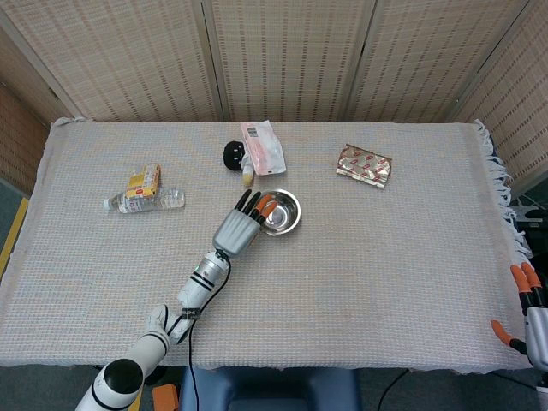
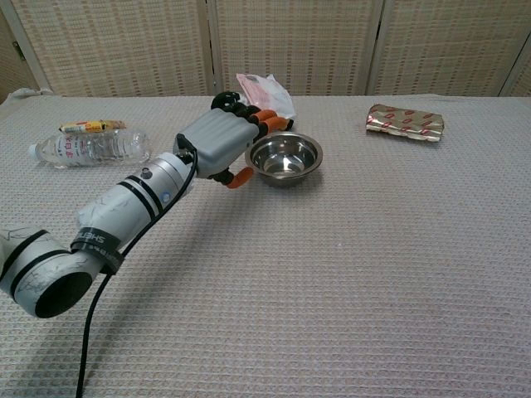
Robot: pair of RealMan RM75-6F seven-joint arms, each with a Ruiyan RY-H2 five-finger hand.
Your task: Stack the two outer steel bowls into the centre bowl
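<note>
Left robot hand sits at the left rim of the round shiny steel bowl near the middle of the table, which has a beige woven cloth over it. Its orange-tipped fingers reach over the bowl's near-left edge; whether they actually pinch the rim or just rest on it, can't tell (the palm blocks the contact in both views). Only one bowl outline is plainly visible, so if others are nested inside, can't tell.

Right robot hand is low at the table's right edge, mostly cut off by the head view; holds nothing visible, and its fingers are open.

Behind the bowl: pink-and-white plastic packet w/ a small black round object just beside it. Clear plastic bottle w/ yellow packet by it lies on its side far left. Red-and-silver foil packet lies back right, well apart from the rest.
</note>
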